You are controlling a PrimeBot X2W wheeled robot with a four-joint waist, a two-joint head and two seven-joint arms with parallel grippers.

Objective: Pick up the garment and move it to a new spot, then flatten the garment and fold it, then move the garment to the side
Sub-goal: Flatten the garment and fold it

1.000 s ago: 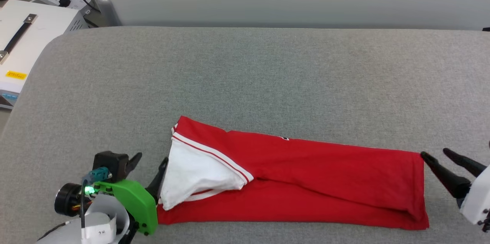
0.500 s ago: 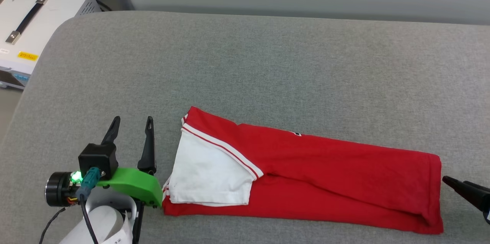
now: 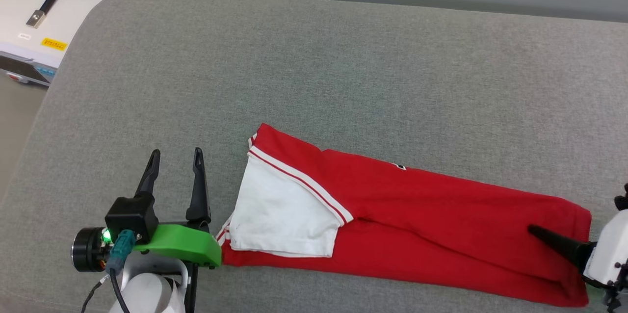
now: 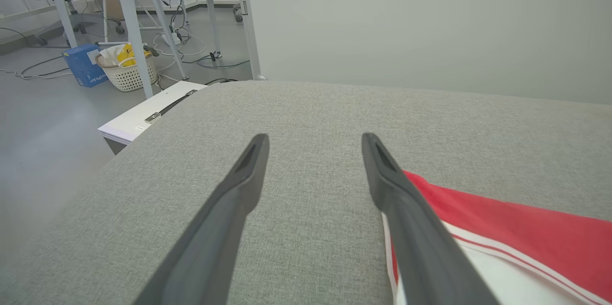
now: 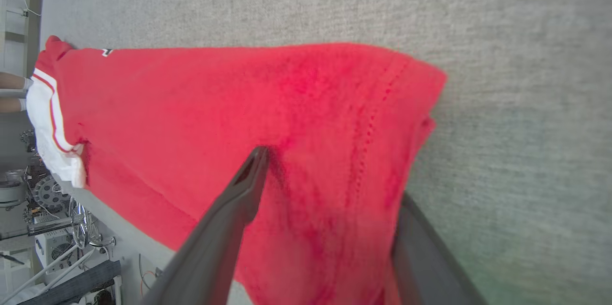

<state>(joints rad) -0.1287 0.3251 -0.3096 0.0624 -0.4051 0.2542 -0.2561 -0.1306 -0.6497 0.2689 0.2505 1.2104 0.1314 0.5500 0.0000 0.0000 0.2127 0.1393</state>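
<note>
Well, the garment [image 3: 417, 224], a long folded red strip, lies on the worktop [image 3: 343, 58]. Right claw [image 5: 332, 176] gapes across its hem [image 3: 579, 215], left claw [image 3: 176, 152] spread empty just beside the sleeve [image 3: 284, 220]. Pinching one layer only could spill the fold.

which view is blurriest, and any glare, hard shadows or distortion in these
Right wrist view: softest; the red jersey-style shirt with white sleeves blurs near the lens, as do the dark fingers, with a greenish tint lower right. Left wrist view: wide-angle stretch, yet crisp weave on the grey fabric surface. Head view: even soft light, no glare or hard shadows.
</note>
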